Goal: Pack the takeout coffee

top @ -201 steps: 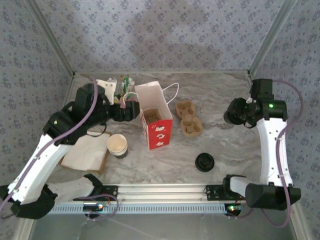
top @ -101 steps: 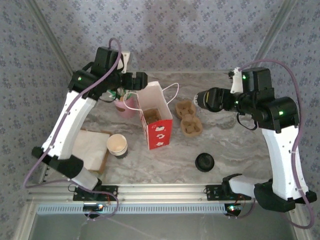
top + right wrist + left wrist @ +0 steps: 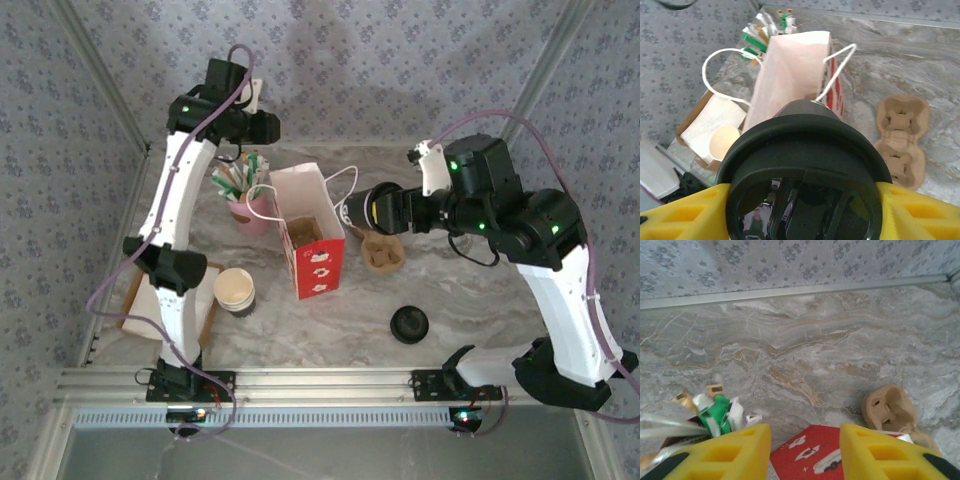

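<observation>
Since the earlier frames, the left arm has drawn back toward the rear wall and the right arm has swung left toward the paper bag (image 3: 318,262). The left gripper (image 3: 805,435) holds its 2 fingers apart with nothing between them; the pink cup of packets (image 3: 715,412) lies under its left finger. The right gripper (image 3: 802,197) pinches the black cup (image 3: 802,145) between its 2 fingers, with the bag's mouth just beyond and the pulp carrier (image 3: 902,135) to its right.

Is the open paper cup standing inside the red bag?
No, the paper cup stands on the table beside the red bag, not in it.
</observation>
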Controlling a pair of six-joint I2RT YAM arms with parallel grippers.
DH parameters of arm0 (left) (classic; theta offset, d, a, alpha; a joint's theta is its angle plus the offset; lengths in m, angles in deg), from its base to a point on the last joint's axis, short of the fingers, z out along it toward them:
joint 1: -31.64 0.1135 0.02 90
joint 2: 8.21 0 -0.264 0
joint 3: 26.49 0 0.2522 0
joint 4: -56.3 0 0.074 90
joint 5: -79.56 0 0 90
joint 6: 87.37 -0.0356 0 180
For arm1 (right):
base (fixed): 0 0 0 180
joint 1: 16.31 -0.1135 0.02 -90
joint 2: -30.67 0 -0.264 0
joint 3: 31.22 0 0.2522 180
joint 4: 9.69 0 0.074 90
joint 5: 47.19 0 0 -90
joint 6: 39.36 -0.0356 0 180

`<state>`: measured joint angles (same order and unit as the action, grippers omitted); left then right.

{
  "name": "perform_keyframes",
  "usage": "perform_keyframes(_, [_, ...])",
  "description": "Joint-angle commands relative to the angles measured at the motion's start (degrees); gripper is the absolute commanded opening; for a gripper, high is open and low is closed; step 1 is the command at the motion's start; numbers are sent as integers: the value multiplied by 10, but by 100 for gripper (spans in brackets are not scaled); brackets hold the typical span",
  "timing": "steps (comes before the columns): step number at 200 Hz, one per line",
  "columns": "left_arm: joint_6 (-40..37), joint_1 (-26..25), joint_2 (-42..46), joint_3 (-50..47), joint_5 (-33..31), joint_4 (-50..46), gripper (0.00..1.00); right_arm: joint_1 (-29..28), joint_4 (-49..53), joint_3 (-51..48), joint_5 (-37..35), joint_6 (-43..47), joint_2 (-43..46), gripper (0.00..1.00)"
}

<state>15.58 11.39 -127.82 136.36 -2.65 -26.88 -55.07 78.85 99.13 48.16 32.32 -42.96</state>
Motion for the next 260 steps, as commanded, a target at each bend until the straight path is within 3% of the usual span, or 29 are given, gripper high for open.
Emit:
perform_keyframes(1, [-27, -2, -39, 31, 9, -37, 38, -26, -15, 28, -3, 11, -6, 62])
perform_keyframes(83, [-46, -31, -65, -7, 13, -49, 24, -73, -3, 87, 19, -7, -87, 61])
perform_keyframes(260, [48, -108, 165, -370, 26, 124, 21, -97, 140, 177, 1, -17, -166, 60])
